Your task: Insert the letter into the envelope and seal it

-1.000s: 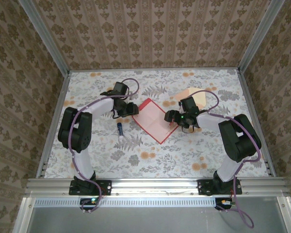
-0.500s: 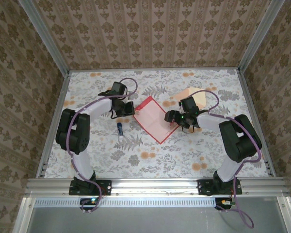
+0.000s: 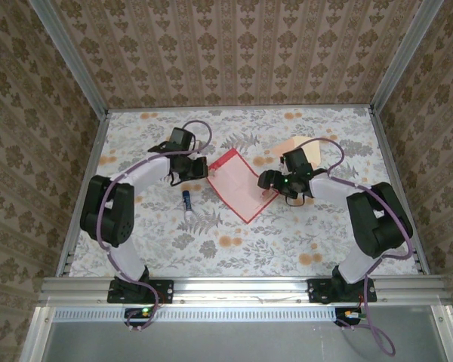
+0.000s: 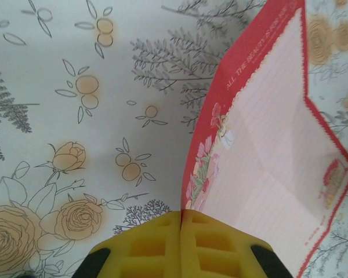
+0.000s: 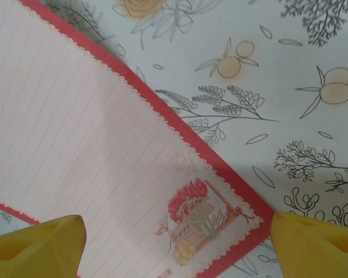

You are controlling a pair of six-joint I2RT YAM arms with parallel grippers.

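On the table (image 3: 287, 234) I see the letter (image 3: 238, 185) between both bent arms. The left gripper (image 4: 181, 219) is closed tight, pinching the letter's left corner. The right gripper (image 5: 177, 246) hangs wide open over its right corner, holding nothing. The envelope (image 3: 306, 151) lies just behind the right wrist.

- White capitals ran along the red border (image 4: 243, 69) of the letter (image 4: 267, 162) in the left wrist view. They read "ALL THE BEAUTY", and the words after them were too small and blurred to read.
- A line of tiny red print (image 4: 318, 230) near the letter's lower corner in the same view was illegible.
- In the right wrist view, a small stamp-like mark (image 5: 178, 161) on the letter held no readable characters.
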